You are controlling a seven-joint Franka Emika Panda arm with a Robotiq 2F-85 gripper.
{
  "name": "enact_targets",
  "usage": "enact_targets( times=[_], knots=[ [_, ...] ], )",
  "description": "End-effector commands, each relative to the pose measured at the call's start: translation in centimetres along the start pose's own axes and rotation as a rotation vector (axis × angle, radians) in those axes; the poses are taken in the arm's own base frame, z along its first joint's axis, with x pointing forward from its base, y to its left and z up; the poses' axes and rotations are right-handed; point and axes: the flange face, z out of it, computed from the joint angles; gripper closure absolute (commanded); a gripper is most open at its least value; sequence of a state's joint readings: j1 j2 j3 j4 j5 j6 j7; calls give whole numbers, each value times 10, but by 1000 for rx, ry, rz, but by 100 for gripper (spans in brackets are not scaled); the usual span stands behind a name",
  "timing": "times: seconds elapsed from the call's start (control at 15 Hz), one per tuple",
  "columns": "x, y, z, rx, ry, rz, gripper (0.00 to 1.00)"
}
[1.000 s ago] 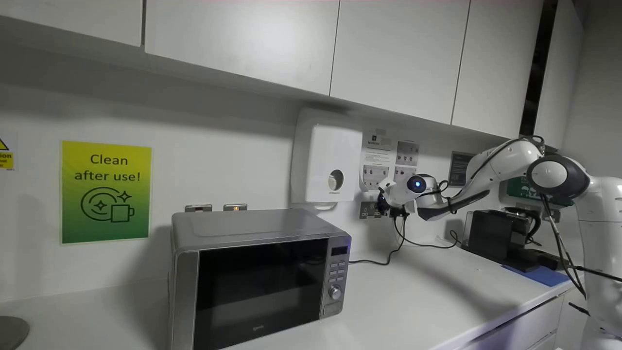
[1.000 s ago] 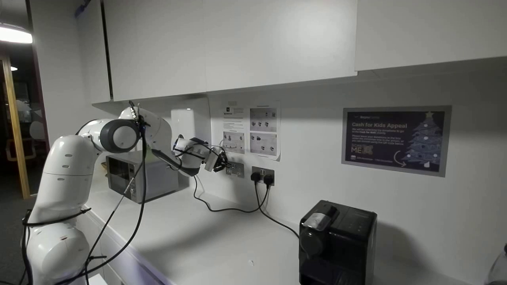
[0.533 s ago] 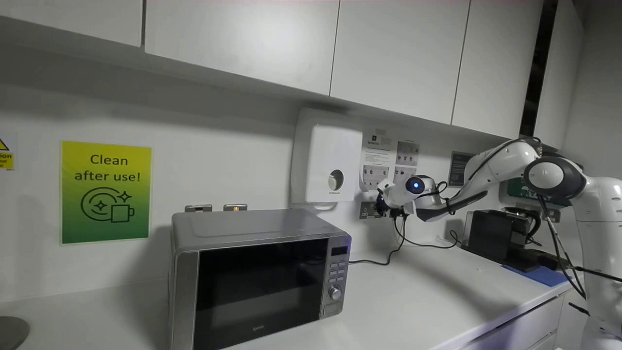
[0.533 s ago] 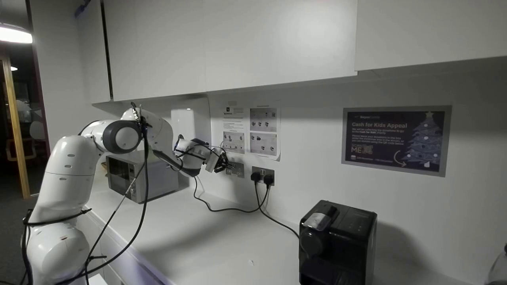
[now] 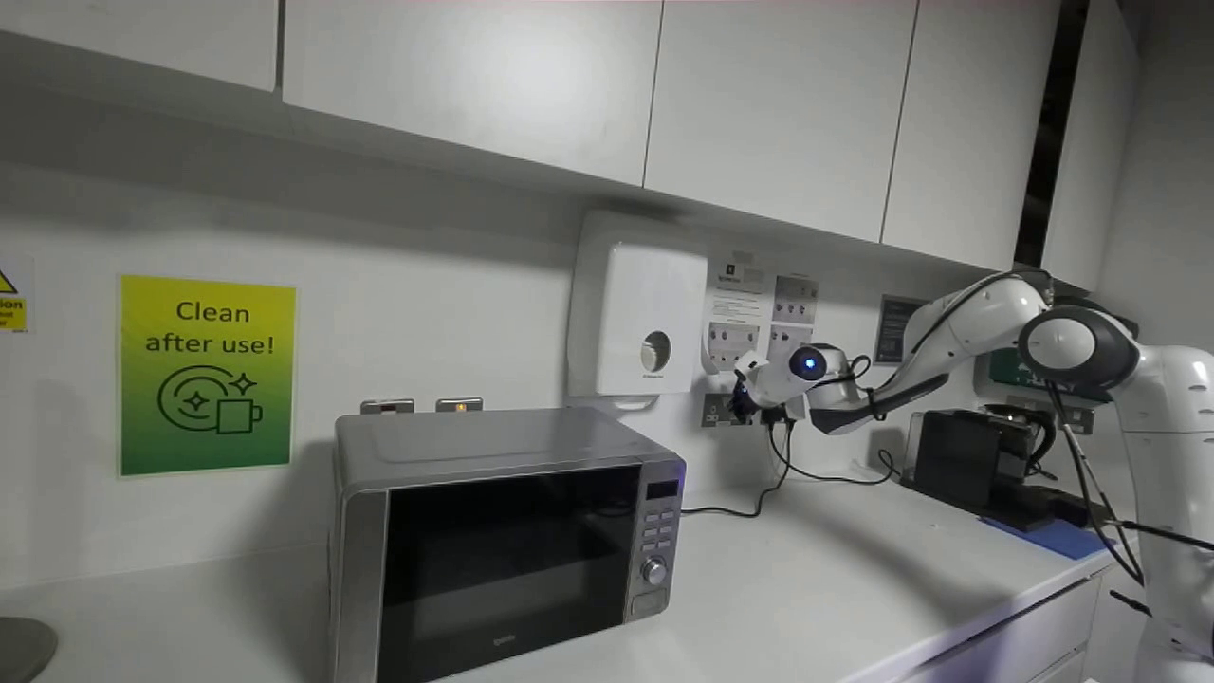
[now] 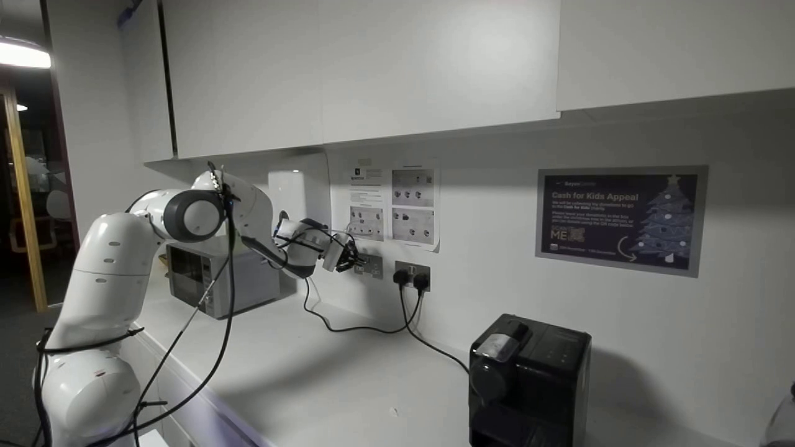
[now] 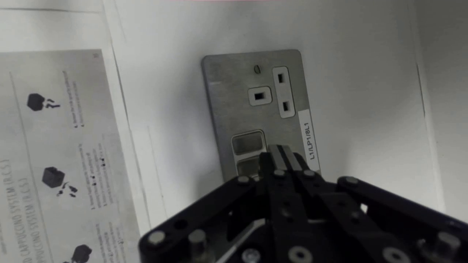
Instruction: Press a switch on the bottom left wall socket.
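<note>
The wall socket is a grey metal double plate (image 7: 226, 91), the left of two on the wall in an exterior view (image 6: 374, 268). It also shows in an exterior view (image 5: 713, 411), partly behind the gripper. In the wrist view it has white pin-hole inserts, a label strip and two rocker switches. The upper switch (image 7: 248, 143) is uncovered; the lower switch (image 7: 247, 166) is partly hidden by a finger. My gripper (image 7: 281, 149) is shut and empty, its tips in front of the plate beside the switches. I cannot tell whether they touch. It shows in both exterior views (image 5: 740, 402) (image 6: 358, 259).
A similar socket with two black plugs (image 6: 412, 279) and cables is to the right. Printed sheets (image 6: 413, 208) hang above the sockets. A white dispenser (image 5: 634, 304), a microwave (image 5: 512, 531) and a black coffee machine (image 6: 528, 379) stand around. Cupboards (image 6: 435, 68) hang overhead.
The arm has shifted only very slightly. The gripper has moved a little downward, still close to the left socket plate.
</note>
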State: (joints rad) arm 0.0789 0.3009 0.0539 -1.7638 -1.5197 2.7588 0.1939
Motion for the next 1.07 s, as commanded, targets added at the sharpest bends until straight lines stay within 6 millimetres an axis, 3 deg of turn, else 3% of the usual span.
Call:
enact_targets(
  times=[0.0,1.0],
  knots=[
    [3,10,3,-30,35,3,100],
    [11,14,7,-44,39,7,100]
  ],
)
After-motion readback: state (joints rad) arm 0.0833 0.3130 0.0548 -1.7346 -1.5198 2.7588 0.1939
